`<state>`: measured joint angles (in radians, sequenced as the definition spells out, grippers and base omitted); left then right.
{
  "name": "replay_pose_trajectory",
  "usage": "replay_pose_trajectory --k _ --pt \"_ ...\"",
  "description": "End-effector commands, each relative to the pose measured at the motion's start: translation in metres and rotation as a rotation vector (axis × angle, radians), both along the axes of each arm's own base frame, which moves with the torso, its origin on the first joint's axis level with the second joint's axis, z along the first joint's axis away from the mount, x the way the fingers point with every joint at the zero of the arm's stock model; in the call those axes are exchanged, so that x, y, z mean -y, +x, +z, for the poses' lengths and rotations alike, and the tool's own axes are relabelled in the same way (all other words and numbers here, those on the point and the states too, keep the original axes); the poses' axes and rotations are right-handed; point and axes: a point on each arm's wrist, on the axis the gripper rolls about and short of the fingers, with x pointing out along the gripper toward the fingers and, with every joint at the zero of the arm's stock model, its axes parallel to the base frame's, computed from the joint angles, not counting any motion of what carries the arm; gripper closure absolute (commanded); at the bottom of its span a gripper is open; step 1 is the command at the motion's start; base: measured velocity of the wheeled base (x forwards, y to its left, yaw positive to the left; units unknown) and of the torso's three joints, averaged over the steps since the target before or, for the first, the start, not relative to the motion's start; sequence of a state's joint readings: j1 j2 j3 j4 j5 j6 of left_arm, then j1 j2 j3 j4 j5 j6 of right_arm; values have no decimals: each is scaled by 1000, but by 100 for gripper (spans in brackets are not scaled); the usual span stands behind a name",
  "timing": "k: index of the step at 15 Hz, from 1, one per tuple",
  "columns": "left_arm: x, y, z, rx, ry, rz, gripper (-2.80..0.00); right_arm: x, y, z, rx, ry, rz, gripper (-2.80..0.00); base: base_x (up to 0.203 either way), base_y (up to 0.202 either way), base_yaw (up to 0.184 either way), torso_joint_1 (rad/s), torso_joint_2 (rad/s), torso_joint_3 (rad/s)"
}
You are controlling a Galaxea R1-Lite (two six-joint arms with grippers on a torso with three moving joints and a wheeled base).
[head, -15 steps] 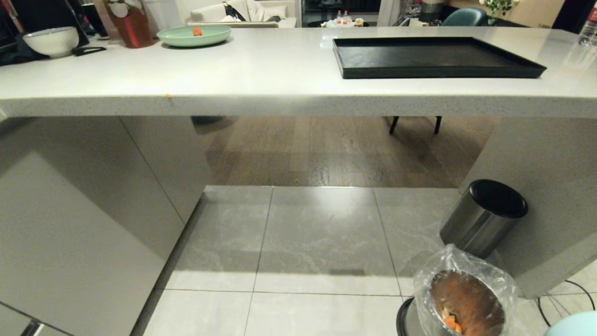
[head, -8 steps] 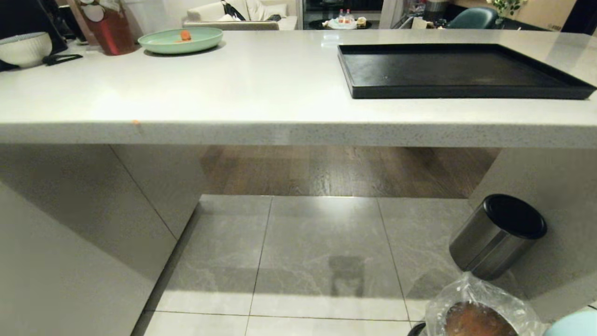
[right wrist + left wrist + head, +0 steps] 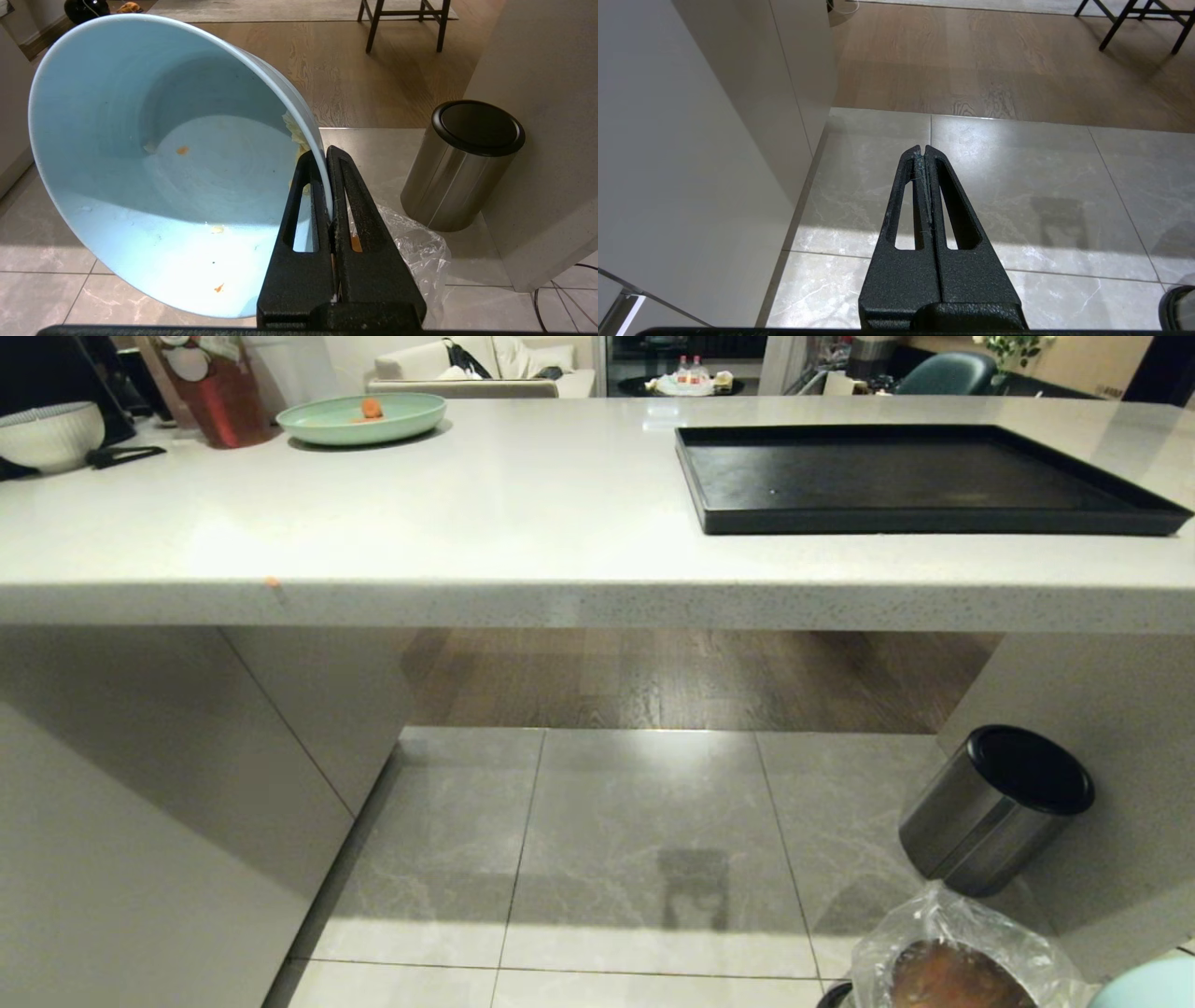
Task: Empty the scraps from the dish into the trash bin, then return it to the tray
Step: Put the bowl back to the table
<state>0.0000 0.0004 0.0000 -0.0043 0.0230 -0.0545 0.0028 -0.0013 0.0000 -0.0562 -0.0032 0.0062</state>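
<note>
The dish [image 3: 163, 186], a pale sky-blue bowl, hangs tilted on its side, and my right gripper [image 3: 323, 156] is shut on its rim. Only small scraps cling inside: an orange speck [image 3: 182, 150] and a pale yellow bit [image 3: 294, 135] near the rim. The dish's edge [image 3: 1153, 987] shows at the bottom right corner of the head view, beside the trash bin [image 3: 952, 971] with its crinkled clear liner [image 3: 416, 247]. The black tray [image 3: 915, 476] lies empty on the counter's right. My left gripper [image 3: 923, 148] is shut on nothing, high over the floor tiles.
A steel cylinder with a black lid [image 3: 994, 812] stands behind the bin against the counter's side panel. On the white counter [image 3: 560, 523] sit a mint-green plate [image 3: 361, 418] with a carrot piece, a white bowl [image 3: 51, 434] and a red-brown jar [image 3: 219, 392].
The whole head view shifted between one second and half a second ago, so the camera moved: the counter sits lower and nearer, the bin closer to the bottom edge. Nothing has changed since.
</note>
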Motion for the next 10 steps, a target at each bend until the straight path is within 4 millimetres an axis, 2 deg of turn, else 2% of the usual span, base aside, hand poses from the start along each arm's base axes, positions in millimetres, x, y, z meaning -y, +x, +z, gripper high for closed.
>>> replay_pose_trajectory --k 1,10 --pt "0 0 0 -1 -1 0 0 0 0 0 -1 0 0 0 0 0 0 0 0 0" --pt "0 0 0 -1 -1 0 0 0 0 0 -1 0 0 0 0 0 0 -2 -8 -9"
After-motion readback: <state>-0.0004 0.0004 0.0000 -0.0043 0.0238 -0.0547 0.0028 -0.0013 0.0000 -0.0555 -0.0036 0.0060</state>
